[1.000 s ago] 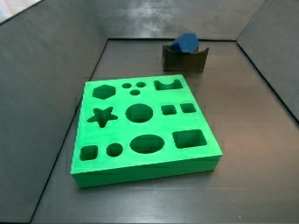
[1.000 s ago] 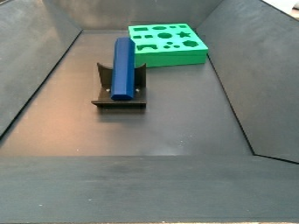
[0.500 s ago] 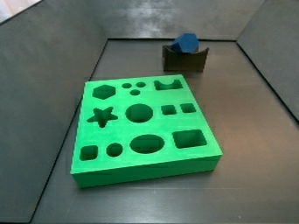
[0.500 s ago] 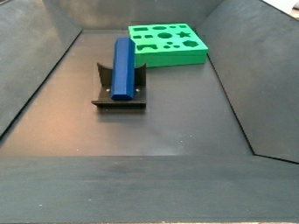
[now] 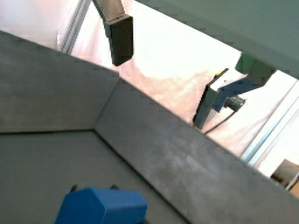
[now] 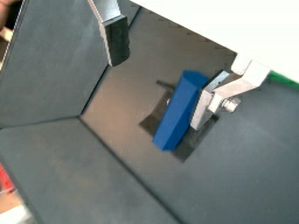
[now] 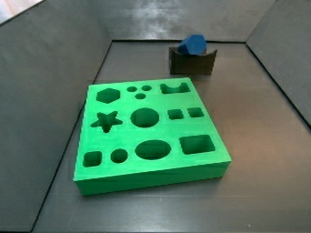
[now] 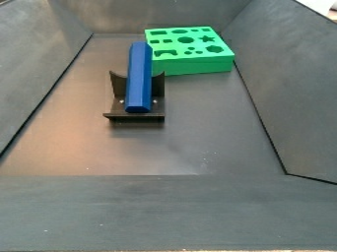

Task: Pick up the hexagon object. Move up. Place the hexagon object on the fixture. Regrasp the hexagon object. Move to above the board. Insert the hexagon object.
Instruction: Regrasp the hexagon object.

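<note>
The hexagon object (image 8: 138,74), a long blue peg, lies along the notch of the dark fixture (image 8: 132,113); in a side view its hexagonal end (image 7: 194,44) pokes up over the fixture (image 7: 192,62). The green board (image 7: 152,178) with its shaped holes sits on the floor, apart from the fixture (image 8: 195,65). My gripper (image 6: 170,66) shows only in the wrist views, open, with nothing between its fingers (image 6: 114,39). It hangs well above the peg (image 6: 177,114) and fixture (image 6: 155,118). In a wrist view only the peg's end (image 5: 103,208) shows, away from the gripper (image 5: 176,66).
Sloping dark grey walls (image 8: 39,89) enclose the floor on all sides. The fixture stands near one wall (image 7: 183,23), with the board between it and the opposite side.
</note>
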Motion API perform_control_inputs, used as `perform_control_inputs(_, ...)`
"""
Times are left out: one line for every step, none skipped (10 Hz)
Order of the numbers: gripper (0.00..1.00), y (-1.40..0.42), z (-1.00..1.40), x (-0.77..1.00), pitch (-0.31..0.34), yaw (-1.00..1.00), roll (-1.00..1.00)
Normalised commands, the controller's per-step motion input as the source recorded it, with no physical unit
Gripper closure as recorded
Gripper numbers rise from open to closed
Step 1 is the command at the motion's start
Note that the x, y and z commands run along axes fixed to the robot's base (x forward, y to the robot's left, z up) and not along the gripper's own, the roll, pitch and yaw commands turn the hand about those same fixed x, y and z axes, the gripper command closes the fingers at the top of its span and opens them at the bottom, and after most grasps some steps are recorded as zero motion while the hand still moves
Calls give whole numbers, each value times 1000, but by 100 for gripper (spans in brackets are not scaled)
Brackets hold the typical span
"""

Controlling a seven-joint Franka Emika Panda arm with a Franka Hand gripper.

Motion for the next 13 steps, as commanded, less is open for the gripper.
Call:
perform_control_inputs(0, -69, -20, 371, 166, 281, 505)
perform_control_inputs(0, -56, -13, 425, 105, 280, 280)
perform_control_inputs(0, -52, -9, 438, 78, 274, 233)
perform_control_inputs(0, -59, -13, 440, 33, 250, 195)
perform_control_inputs(0, -64, -19, 434, 16, 229, 190)
perform_control_inputs(0, -62, -21, 435, 12, 190, 186)
perform_control_inputs(0, -61, -21, 436, 11, 173, 185)
perform_control_inputs(0, -59, -21, 436, 12, 143, 184)
perform_control_inputs(0, -58, -23, 434, 14, 127, 182)
perform_control_inputs(0, -57, -25, 431, 19, 111, 178)
perform_control_inputs(0, -57, -29, 426, 27, 99, 171)
perform_control_inputs(0, -57, -32, 421, 33, 95, 166)
perform_control_inputs(0, -58, -33, 413, 42, 95, 157)
